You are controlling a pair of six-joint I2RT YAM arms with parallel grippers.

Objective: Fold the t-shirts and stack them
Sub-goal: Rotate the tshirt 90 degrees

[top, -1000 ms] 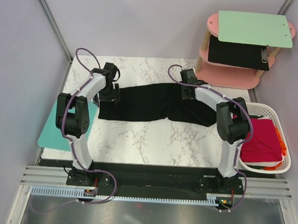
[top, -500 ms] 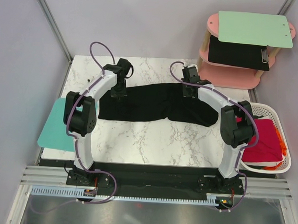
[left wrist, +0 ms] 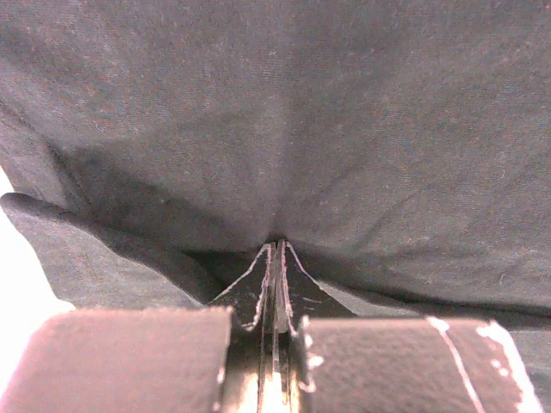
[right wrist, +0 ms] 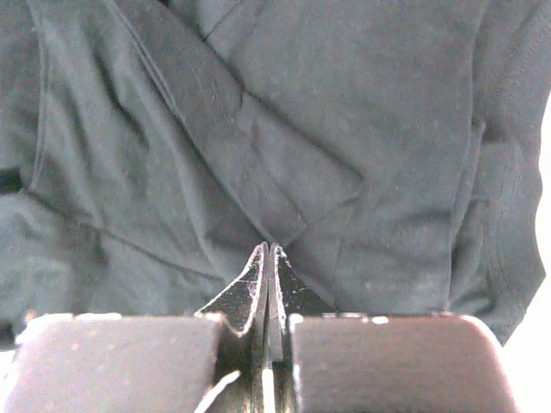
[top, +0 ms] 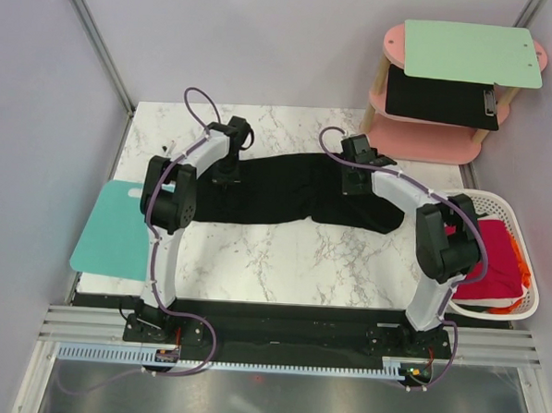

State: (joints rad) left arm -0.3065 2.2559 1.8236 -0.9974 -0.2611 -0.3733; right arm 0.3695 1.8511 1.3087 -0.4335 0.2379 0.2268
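Two claws point at one garment in this figure. The left claw (top: 227, 172) points down onto the left end of the black t-shirt (top: 277, 193). Its jaws are pressed together, and in the left wrist view you see the cloth (left wrist: 344, 129) puckering into the tips of the left claw (left wrist: 277, 249), so it holds a pinch of shirt. The right claw (top: 356, 183) stands over the right part of the same shirt with its jaws closed. In the right wrist view, a diagonal fold of the cloth (right wrist: 301, 129) ends under the tips of the right claw (right wrist: 267, 249), not gripped.

The shirt lies spread on the marble surface (top: 273, 262), running from one claw to the other and past the right claw on its outer side.

Well to the right of the right claw, and nearer the arm bases, you find the red t-shirt (top: 495, 260) in a white basket (top: 499, 198), with orange fabric (top: 526, 273) at its outer edge.

Left of the left claw, toward the bases, a teal cutting board (top: 108, 235) overhangs the surface edge. Beyond the right claw, a pink shelf (top: 418, 140) carries a black clipboard (top: 439, 97).
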